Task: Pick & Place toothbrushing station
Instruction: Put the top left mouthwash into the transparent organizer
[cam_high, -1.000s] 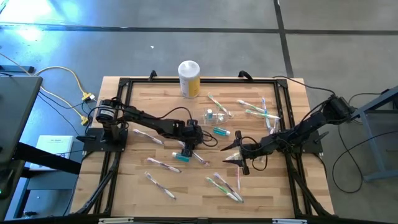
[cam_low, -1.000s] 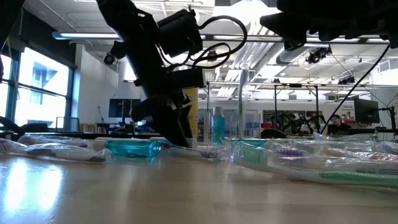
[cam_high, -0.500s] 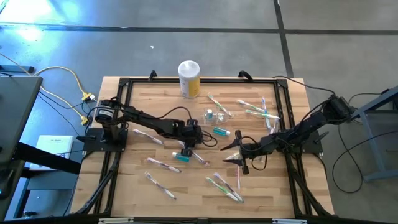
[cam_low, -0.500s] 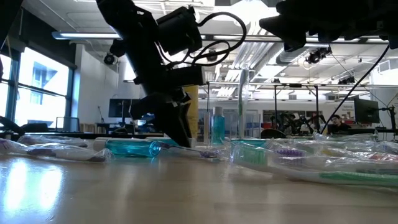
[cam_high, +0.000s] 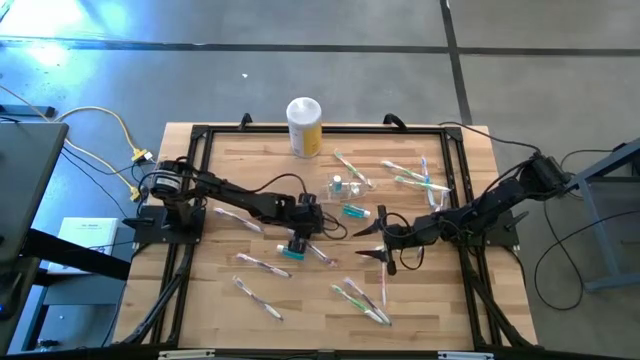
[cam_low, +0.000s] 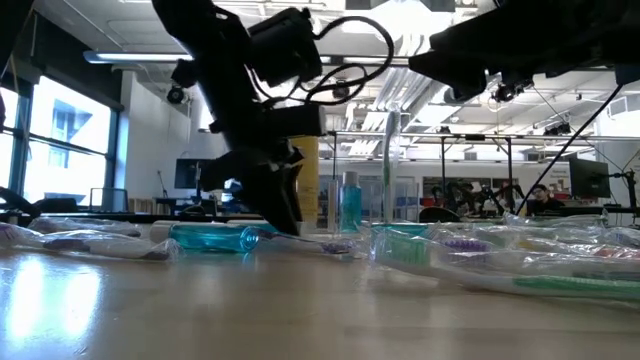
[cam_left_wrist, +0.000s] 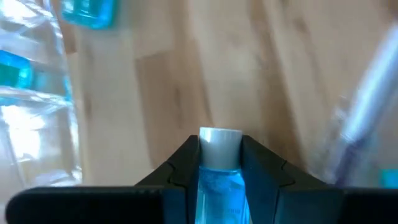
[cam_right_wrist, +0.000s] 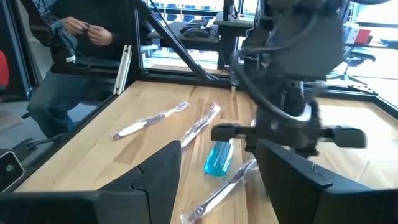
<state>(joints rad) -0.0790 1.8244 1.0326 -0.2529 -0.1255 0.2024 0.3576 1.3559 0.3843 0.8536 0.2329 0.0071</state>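
Left gripper clamped on blue tube, near-left of station. Right gripper wide, idle, near-right of it. I'd lift straight, avoid snagging toothbrushes.

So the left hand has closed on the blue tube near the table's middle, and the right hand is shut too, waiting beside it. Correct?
Not quite. The left hand is closed on the blue tube, as the left wrist view shows, but the right hand is open, not shut: the right wrist view shows its fingers spread apart with nothing between them, waiting beside the left one.
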